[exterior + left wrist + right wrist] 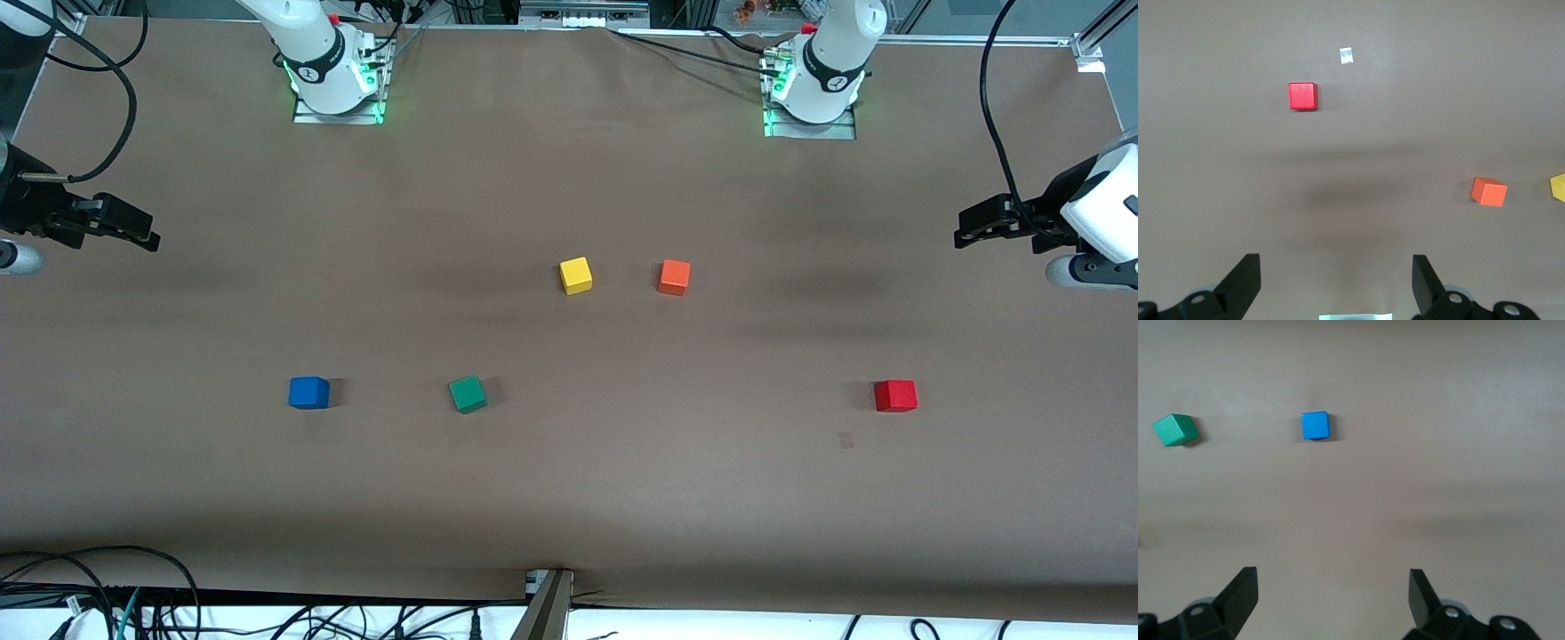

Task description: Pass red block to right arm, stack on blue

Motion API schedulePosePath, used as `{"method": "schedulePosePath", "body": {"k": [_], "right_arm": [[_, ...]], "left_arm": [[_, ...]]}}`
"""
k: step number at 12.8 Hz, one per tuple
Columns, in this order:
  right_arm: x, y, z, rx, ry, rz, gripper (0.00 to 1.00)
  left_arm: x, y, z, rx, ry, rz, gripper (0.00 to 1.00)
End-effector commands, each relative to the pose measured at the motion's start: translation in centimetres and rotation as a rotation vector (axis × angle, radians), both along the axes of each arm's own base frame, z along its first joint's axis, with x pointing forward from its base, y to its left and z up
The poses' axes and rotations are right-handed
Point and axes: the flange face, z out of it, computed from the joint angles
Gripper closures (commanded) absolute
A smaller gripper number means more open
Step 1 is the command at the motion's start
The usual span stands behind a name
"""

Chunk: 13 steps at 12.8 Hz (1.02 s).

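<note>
The red block (894, 396) (1303, 96) lies alone on the brown table toward the left arm's end. The blue cube (308, 392) (1315, 425) sits toward the right arm's end, about as near the front camera as the red one. My left gripper (967, 233) (1337, 277) hangs open and empty high over the table's edge at the left arm's end, well away from the red block. Over the table's edge at the right arm's end, my right gripper (147, 233) (1333, 592) hangs open with nothing between its fingers.
A green cube (468, 393) (1176, 430) lies beside the blue one, toward the table's middle. A yellow cube (576, 276) (1558, 187) and an orange cube (673, 276) (1489, 192) sit mid-table, farther from the front camera. A small tape patch (845, 440) (1346, 56) marks the cloth near the red block.
</note>
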Motion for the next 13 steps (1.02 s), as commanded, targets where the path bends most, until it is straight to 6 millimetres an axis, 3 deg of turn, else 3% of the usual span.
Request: {"method": "schedulePosePath", "body": {"k": [1,3,6,8,11,13], "right_arm": [[0.2,0.0,0.4,0.003,-0.006,-0.001,0.0],[0.3,0.1,0.5,0.003,-0.009,0.0,0.0],[0.3,0.0,0.5,0.003,-0.009,-0.001,0.0],[0.3,0.1,0.5,0.003,-0.009,0.0,0.0],[0.3,0.0,0.5,0.003,-0.009,-0.001,0.0],[0.3,0.0,0.5,0.003,-0.009,-0.001,0.0]], "left_arm": [[0.4,0.0,0.4,-0.002,-0.005,0.005,0.0],[0.5,0.1,0.3,0.0,-0.005,0.005,0.0],[1.3,0.4,-1.6,0.0,0.024,0.01,0.0],[1.8,2.2,-2.6,-0.007,0.036,0.033,0.0],[3.7,4.0,-6.1,-0.016,0.043,0.046,0.0],[5.5,4.4,-9.7,-0.009,0.039,0.048,0.0]]}}
